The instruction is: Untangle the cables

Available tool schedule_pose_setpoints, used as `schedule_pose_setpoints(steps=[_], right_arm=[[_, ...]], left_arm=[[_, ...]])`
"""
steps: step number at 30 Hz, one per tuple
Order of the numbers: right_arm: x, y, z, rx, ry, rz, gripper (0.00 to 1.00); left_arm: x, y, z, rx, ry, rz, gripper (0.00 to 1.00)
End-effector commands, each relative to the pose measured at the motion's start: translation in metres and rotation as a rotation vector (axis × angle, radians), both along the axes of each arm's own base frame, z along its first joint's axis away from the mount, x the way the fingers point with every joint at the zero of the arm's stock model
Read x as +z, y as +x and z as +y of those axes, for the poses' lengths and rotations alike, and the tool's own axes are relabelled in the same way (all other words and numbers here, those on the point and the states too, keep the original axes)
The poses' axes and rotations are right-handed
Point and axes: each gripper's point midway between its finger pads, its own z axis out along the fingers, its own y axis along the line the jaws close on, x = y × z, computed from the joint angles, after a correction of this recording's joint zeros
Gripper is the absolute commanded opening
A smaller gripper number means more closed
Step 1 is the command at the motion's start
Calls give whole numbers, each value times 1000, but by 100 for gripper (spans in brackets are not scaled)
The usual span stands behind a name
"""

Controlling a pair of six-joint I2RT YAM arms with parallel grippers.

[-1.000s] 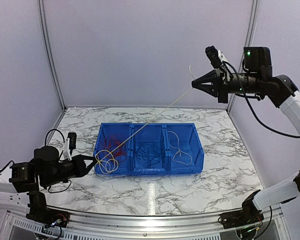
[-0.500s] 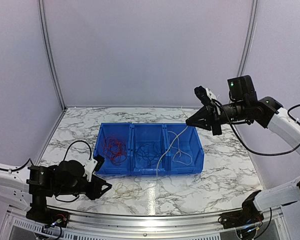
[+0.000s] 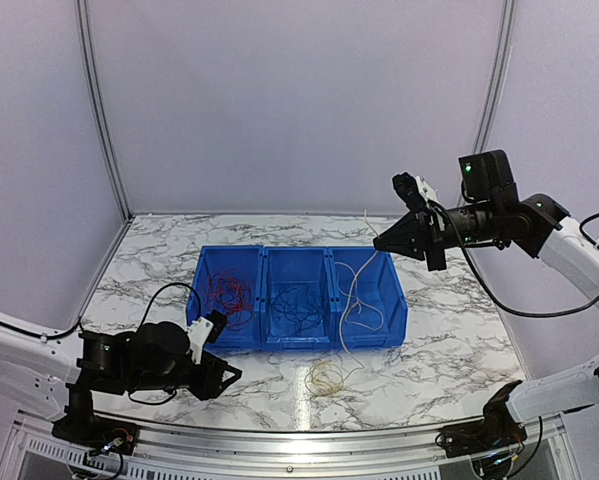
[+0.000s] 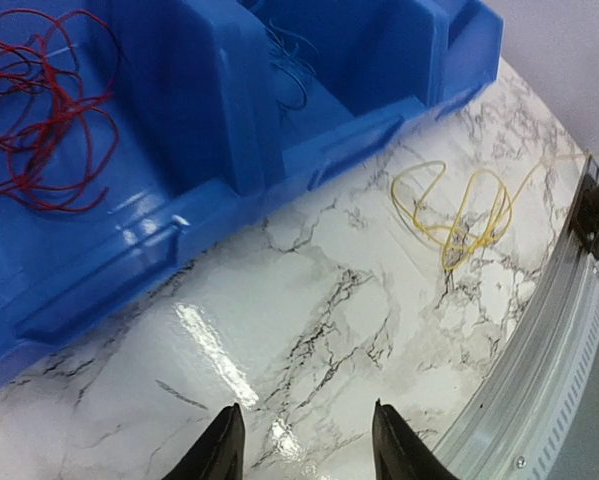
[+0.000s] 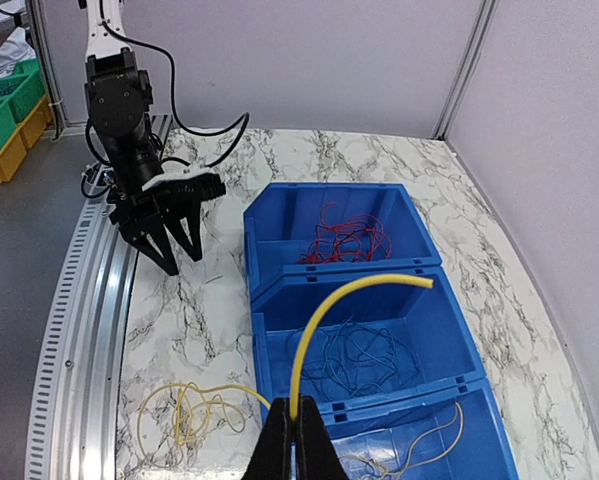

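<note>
A: "End effectors?"
B: "The left end effector (image 4: 304,445) gaped empty above the glossy marbled desk (image 4: 359,320); the right end effector (image 5: 297,445) was pinched shut on the thin yellow cable (image 5: 296,380)."
A: "Its lie?"
B: "Loose loops lay on the desk, before the blue plastic bin (image 3: 299,340)."

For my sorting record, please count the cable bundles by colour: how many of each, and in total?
red bundle: 1
dark bundle: 1
white cable: 1
yellow cable: 1
Total: 4
</note>
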Motion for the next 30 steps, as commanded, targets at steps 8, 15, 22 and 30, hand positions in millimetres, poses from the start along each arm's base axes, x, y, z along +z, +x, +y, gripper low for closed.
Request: schedule_pose_setpoints(steps=[8,15,22,30], right_arm=[[19,-14,-1,31,34,-39,0],[21,-16,-3,26,35,-45,0],[14,-15,-3,25,29,-38,0],[19,-12,-6,4,20,-57,0]], left_arm=[[-4,-3,-118,-199,-21,-19,50],[-34,12,-144,-163,35,7,44],[-45,16,-158,-168,31,42,24],[-32,30,-137,-75,5,14,0]])
